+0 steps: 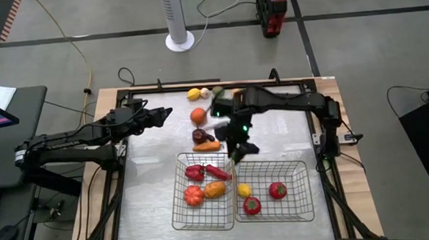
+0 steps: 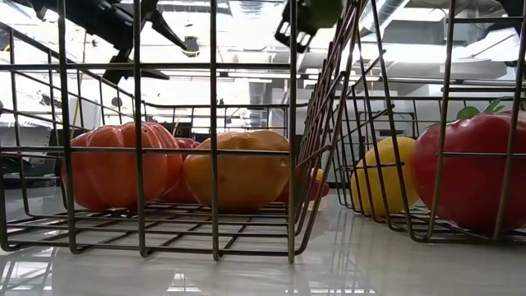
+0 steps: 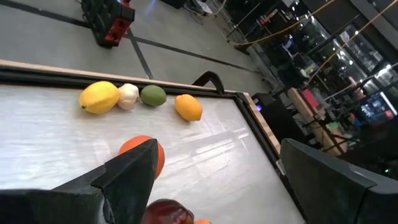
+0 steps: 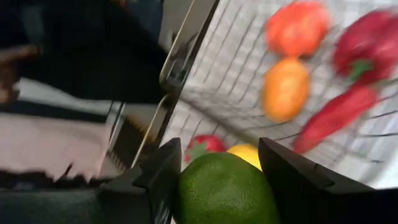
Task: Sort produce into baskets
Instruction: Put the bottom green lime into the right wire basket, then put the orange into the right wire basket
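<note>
Here right gripper (image 4: 214, 168) grips green fruit (image 4: 225, 190) (roundish).

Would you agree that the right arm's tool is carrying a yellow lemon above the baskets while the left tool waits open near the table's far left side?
Not quite: the right tool is shut on a green fruit, not a yellow lemon, as the right wrist view shows. The rest holds: it hangs above the baskets, and the left tool waits open near the table's far left side.

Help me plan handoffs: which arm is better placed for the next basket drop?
Right: its end effector holds the green fruit above the baskets. The left end effector is open, off by the loose produce.
</note>
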